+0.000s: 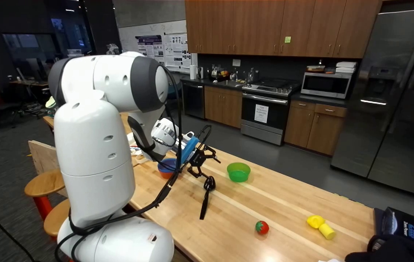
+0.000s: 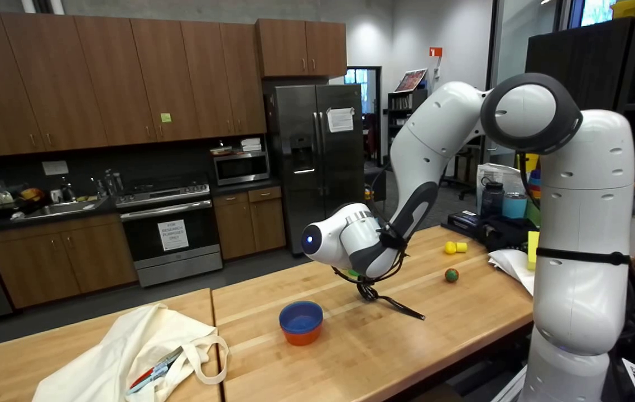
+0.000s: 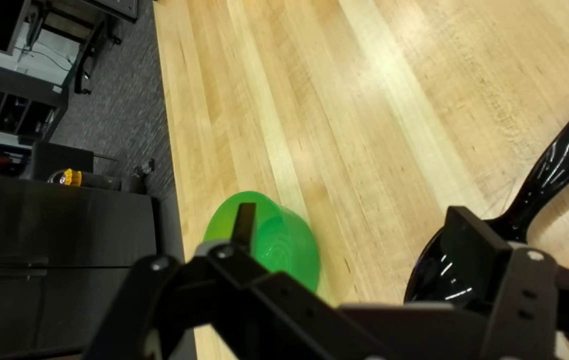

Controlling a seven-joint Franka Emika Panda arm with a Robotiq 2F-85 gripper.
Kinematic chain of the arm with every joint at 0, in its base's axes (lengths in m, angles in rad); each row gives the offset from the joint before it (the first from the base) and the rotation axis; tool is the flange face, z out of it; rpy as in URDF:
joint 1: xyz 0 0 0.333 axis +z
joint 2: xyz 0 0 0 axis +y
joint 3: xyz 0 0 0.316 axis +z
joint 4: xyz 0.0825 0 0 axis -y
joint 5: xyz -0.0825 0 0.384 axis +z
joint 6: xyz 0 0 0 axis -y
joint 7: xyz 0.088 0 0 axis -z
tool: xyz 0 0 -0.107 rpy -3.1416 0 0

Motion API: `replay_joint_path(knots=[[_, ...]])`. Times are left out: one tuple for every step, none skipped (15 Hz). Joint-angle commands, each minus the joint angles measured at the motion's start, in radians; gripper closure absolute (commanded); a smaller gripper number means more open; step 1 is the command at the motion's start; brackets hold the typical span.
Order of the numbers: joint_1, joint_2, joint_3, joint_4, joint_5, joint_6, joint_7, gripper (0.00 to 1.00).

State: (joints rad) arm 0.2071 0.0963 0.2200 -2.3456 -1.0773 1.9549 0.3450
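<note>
Pincer [image 3: 354,220] spread, gripping nothing. A black utensil [image 1: 204,206] lies on the wooden surface [image 1: 250,203] close under one side of the pincer; whether they touch cannot be told. Handling appears barely begun — utensil within reach, grip not yet made. Near the pincer: a green bowl [image 1: 238,175] and nested bowls [image 2: 302,337]. Well apart from it: a strawberry [image 1: 262,227]. Far beyond it — across the floor [image 1: 301,162] — stand an oven [image 1: 254,123] and a refrigerator [image 1: 385,120].
</note>
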Motion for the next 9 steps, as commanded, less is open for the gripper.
replay_joint_path(knots=[[0.000, -0.041, -0.004, -0.020, 0.080, -0.019, -0.023, 0.00], [0.000, -0.041, -0.004, -0.019, 0.103, -0.027, -0.029, 0.00], [0.005, -0.003, -0.004, 0.001, 0.062, -0.015, -0.005, 0.00], [0.005, -0.004, -0.005, 0.001, 0.075, -0.019, -0.006, 0.00], [0.005, -0.005, -0.005, 0.001, 0.082, -0.021, -0.007, 0.00], [0.005, -0.006, -0.005, 0.001, 0.083, -0.022, -0.007, 0.00], [0.005, -0.007, -0.004, 0.001, 0.083, -0.022, -0.007, 0.00], [0.005, -0.007, -0.004, 0.001, 0.083, -0.023, -0.007, 0.00], [0.005, -0.007, -0.004, 0.001, 0.083, -0.023, -0.007, 0.00]])
